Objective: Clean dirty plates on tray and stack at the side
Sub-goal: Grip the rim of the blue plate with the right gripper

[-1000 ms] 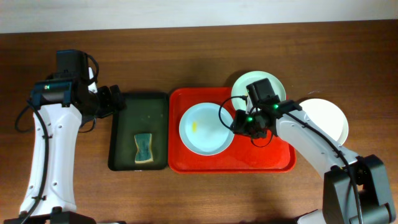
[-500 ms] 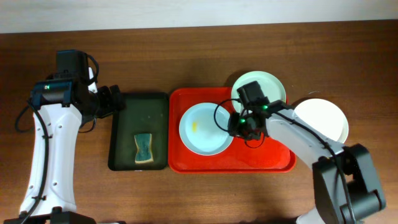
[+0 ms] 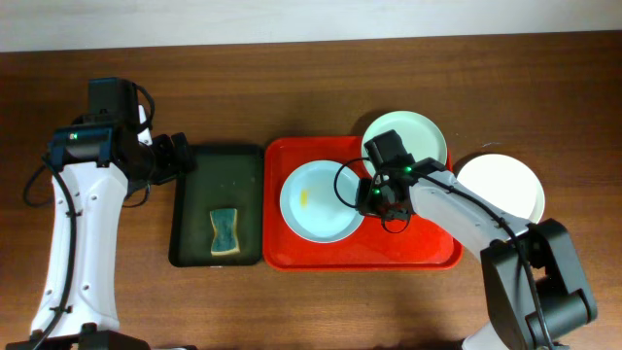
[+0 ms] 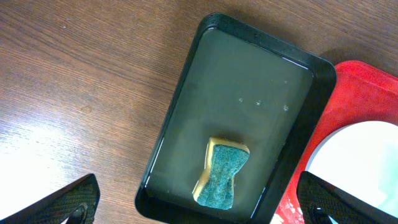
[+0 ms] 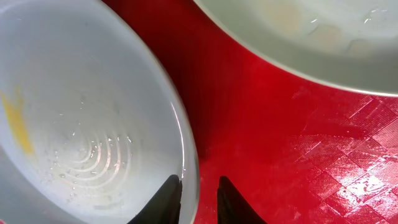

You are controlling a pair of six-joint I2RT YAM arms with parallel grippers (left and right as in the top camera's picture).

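1. Red tray (image 3: 408, 251) sits mid-tabletop (image 3: 292, 78). A pale blue plate (image 3: 311, 219) with a yellow smear (image 3: 305, 197) lies in its 9 o'clock half.
2. Right jaws are at that plate's 3 o'clock rim, set narrow, one finger (image 5: 158, 202) inside and one (image 5: 233, 199) outside. Cannot tell whether they pinch it.
3. Pale green plate (image 3: 423, 136) overlaps the tray's 1 o'clock corner. White plate (image 3: 505, 185) is on the tabletop at the tray's 3 o'clock.
4. Left jaws are spread wide at the 10 o'clock corner of the dark green tray (image 3: 219, 165), which holds a sponge (image 3: 225, 231).
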